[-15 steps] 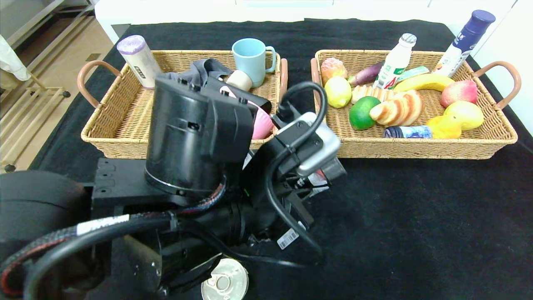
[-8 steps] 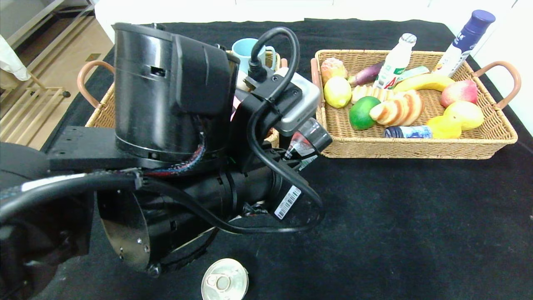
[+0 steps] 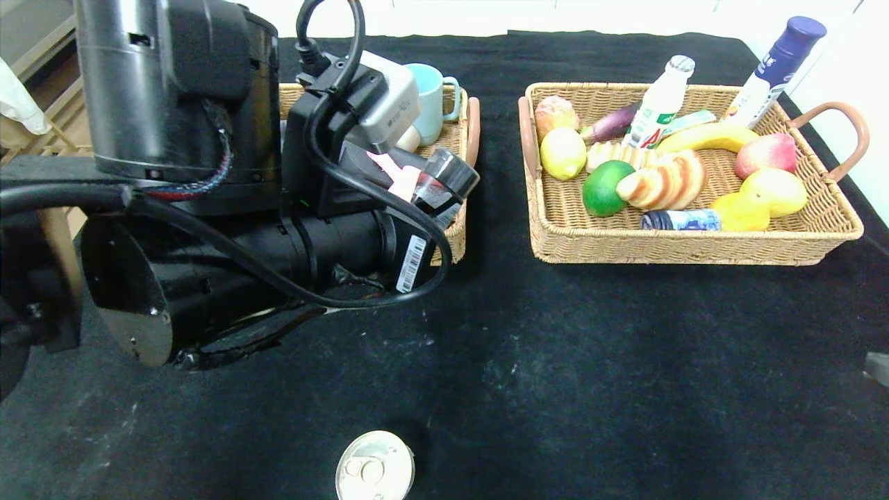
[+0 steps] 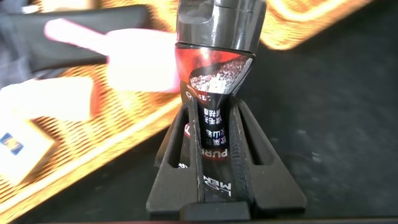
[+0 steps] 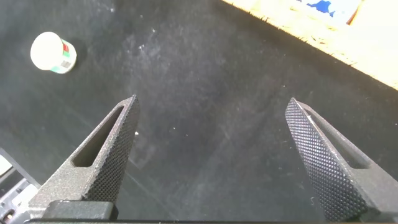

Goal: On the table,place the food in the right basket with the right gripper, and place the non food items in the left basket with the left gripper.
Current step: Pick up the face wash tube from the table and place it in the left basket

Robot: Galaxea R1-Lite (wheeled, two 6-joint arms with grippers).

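Observation:
My left gripper [image 4: 214, 115] is shut on a black-and-red tube [image 4: 217, 62] with a grey cap [image 3: 448, 177]. It holds the tube over the front right corner of the left basket [image 3: 455, 239], where a pink item [image 3: 399, 177] lies below it. A silver can [image 3: 375, 476] stands on the black cloth near the front edge. My right gripper [image 5: 211, 106] is open and empty above bare cloth at the front right; only a sliver of it [image 3: 878, 368] shows in the head view. The right basket [image 3: 694, 246] holds the food.
A light blue mug [image 3: 430, 97] stands at the back of the left basket. The right basket holds a lemon [image 3: 562, 153], a lime [image 3: 603, 187], bread [image 3: 663, 180], a banana [image 3: 705, 137] and bottles. My left arm hides most of the left basket.
My left arm has risen and swung left and back with the tube, from the table's middle to over the left basket's corner. The can has not moved.

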